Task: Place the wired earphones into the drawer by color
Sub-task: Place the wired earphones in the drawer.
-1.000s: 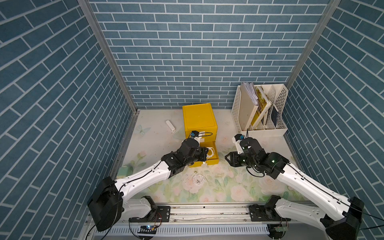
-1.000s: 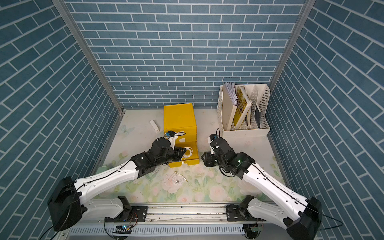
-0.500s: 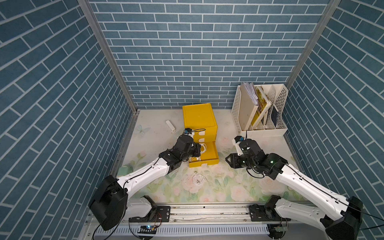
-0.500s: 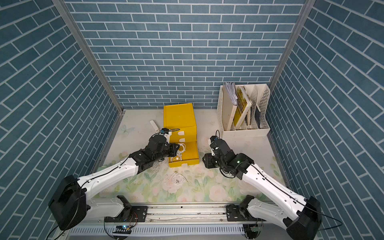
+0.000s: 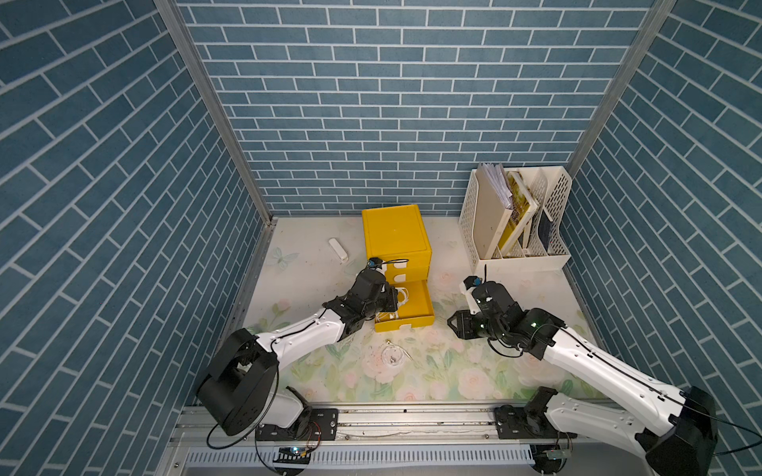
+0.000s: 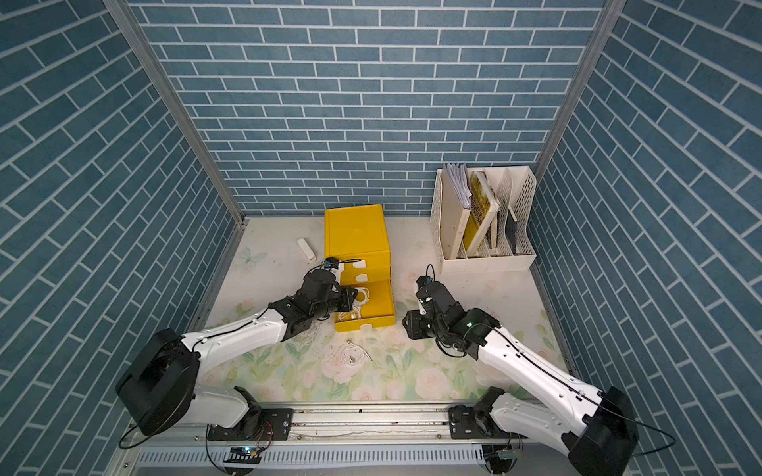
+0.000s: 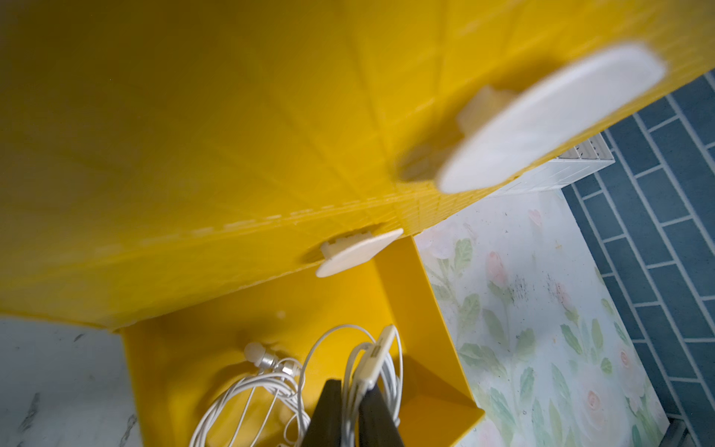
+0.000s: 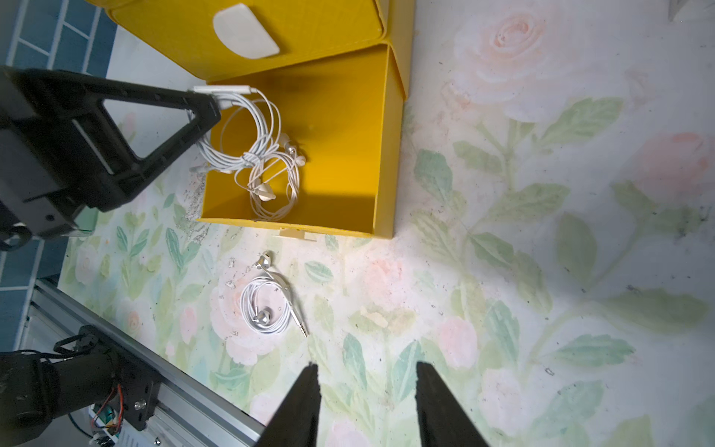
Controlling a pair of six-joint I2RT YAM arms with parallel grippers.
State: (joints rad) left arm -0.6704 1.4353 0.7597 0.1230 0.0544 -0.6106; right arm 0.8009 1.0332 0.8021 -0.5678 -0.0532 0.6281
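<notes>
The yellow drawer cabinet [image 5: 396, 235] stands at the back with its bottom drawer [image 5: 417, 303] pulled out. My left gripper [image 7: 350, 385] hangs over the drawer's left side, shut on a coil of white wired earphones [image 7: 371, 360] whose loops [image 8: 247, 116] droop into the drawer. More white cable with earbuds [image 8: 274, 185] lies on the drawer floor, touching the held coil. Another white earphone coil [image 5: 391, 355] [image 8: 265, 309] lies on the mat in front of the drawer. To the drawer's right, my right gripper [image 8: 365, 369] is low over the mat, open and holding nothing.
A white file organizer [image 5: 515, 218] with books stands at the back right. A small white bar [image 5: 338, 249] lies left of the cabinet. The metal rail [image 5: 371, 420] runs along the front edge. Brick-patterned walls close in three sides.
My left gripper has shifted a little to the left over the open drawer, still carrying the white earphones. The right arm has hardly moved.
</notes>
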